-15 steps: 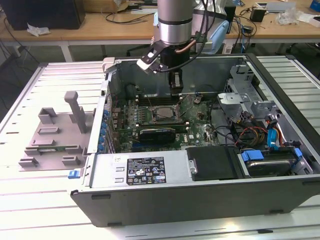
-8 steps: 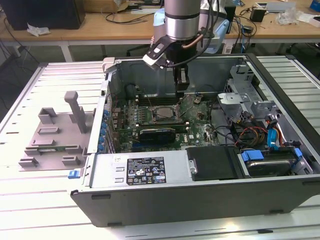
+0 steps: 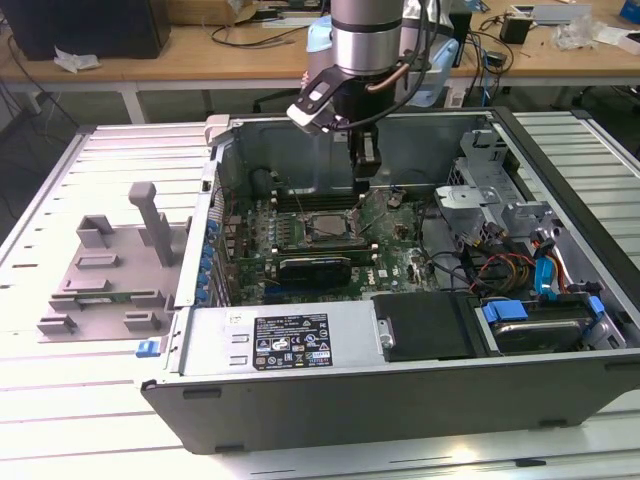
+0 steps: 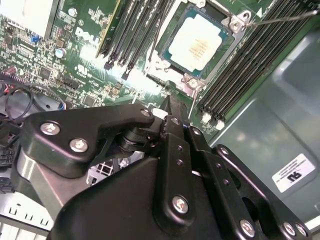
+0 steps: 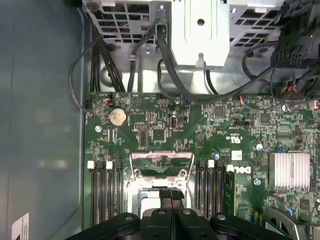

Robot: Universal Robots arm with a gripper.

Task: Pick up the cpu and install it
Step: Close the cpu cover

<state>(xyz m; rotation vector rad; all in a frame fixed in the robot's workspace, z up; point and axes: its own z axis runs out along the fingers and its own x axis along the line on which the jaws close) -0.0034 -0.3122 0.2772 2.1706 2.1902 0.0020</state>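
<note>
Hovering closed claw (image 3: 365, 184) near seated cpu (image 4: 200, 43).

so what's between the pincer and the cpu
In the second wrist view, just the socket's metal frame lies between the pincer and the cpu.

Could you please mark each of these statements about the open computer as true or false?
1. The cpu lies in the motherboard socket. True.
2. The end effector is gripping the cpu. False: the end effector hangs above the motherboard, and the cpu lies apart from it in the socket.
3. Memory slots run along both sides of the socket. True.
4. A grey moulded part lies beside the case on the exterior view's right. False: the grey moulded part lies on the exterior view's left of the case.
</note>
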